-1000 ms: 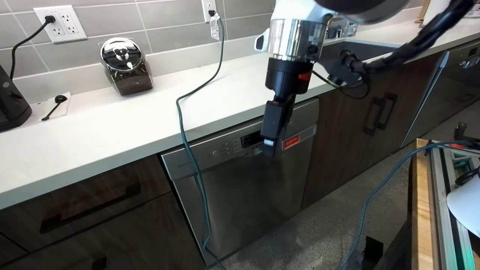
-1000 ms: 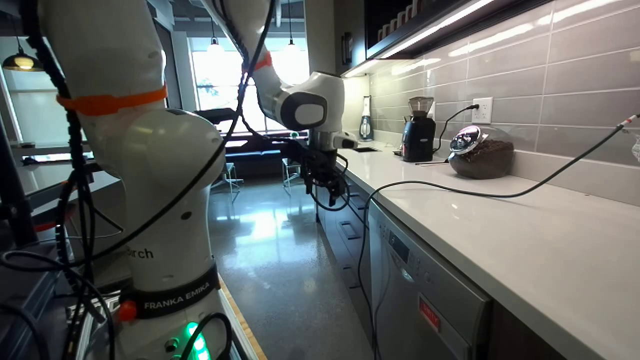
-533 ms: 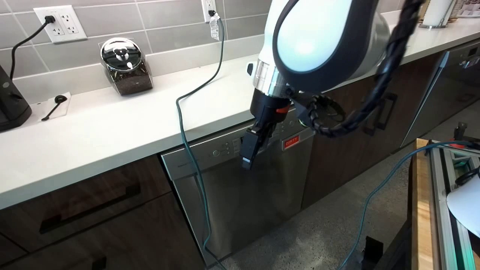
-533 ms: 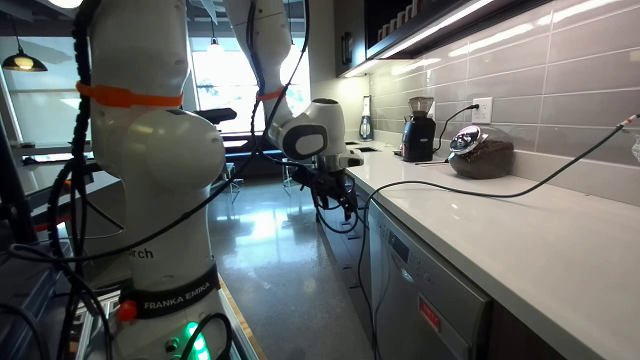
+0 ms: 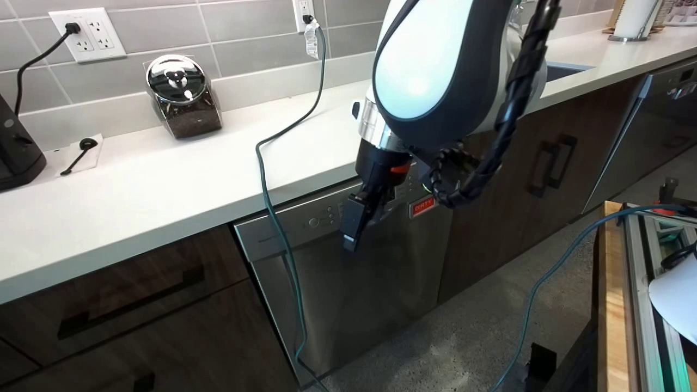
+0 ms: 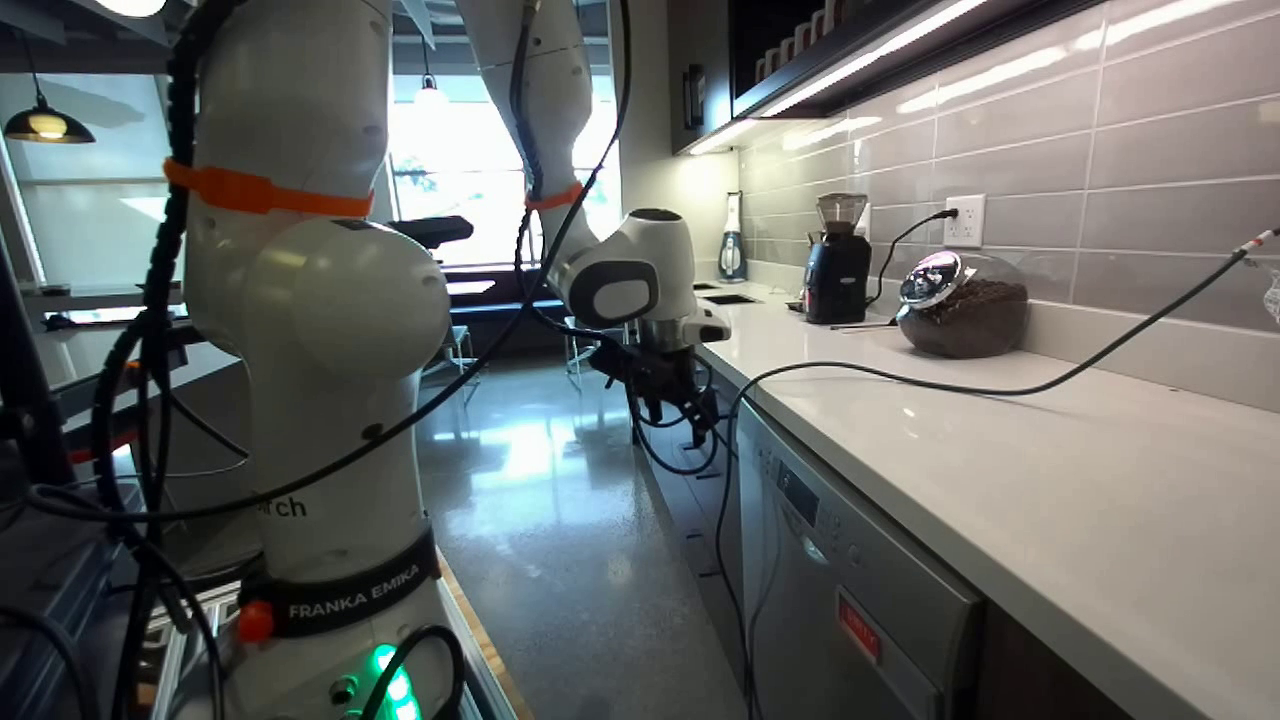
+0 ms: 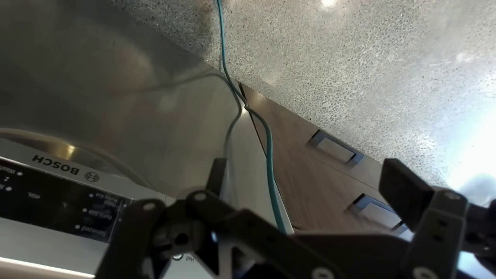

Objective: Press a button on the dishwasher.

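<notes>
The dishwasher [image 5: 381, 288] is a brushed steel front under the counter; it also shows in an exterior view [image 6: 800, 620] and in the wrist view [image 7: 155, 112]. Its control strip carries a dark display [image 7: 58, 201], also visible in an exterior view [image 6: 798, 492], and small round buttons [image 5: 314, 222]. A red DIRTY label [image 5: 422, 206] sits at the right. My gripper [image 5: 350, 243] points down in front of the strip and partly hides the display. In the wrist view my gripper [image 7: 310, 186] has its fingers wide apart with nothing between them. Some buttons are hidden behind the left finger.
A teal-black cable [image 5: 291, 261] hangs over the counter edge across the dishwasher's left part. The white counter [image 5: 163, 190] overhangs the strip. Dark drawers with bar handles [image 5: 130, 305] adjoin. A coffee jar [image 6: 965, 305] and a grinder [image 6: 838, 265] stand on the counter.
My gripper has moved left and down along the control strip in an exterior view, tilting as it went. The last half second shows only a small shift. The dishwasher has not moved.
</notes>
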Available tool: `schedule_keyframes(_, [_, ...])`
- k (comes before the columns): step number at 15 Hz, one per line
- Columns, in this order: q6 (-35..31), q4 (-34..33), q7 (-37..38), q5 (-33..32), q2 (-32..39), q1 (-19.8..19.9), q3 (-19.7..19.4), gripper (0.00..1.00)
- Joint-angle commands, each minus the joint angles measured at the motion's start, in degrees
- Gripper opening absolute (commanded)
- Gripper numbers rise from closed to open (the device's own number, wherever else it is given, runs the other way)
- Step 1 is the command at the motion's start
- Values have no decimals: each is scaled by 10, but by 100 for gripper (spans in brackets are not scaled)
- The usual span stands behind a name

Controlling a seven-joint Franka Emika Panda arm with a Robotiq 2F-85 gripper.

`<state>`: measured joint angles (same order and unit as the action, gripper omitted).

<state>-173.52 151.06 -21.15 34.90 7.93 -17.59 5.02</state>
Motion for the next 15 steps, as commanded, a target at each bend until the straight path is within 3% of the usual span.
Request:
schedule_keyframes(1, [-28,-15,8,22,40,4,5,100])
schedule_keyframes(9, [-126,-44,5,44,108,40,35,99])
schedule_keyframes(10, [-136,-46,7,42,115,47,40,75])
schedule_keyframes(11, [-147,-49,8,40,124,58,48,74])
schedule_keyframes(15, [-178,-63,13,30,152,100,83,43])
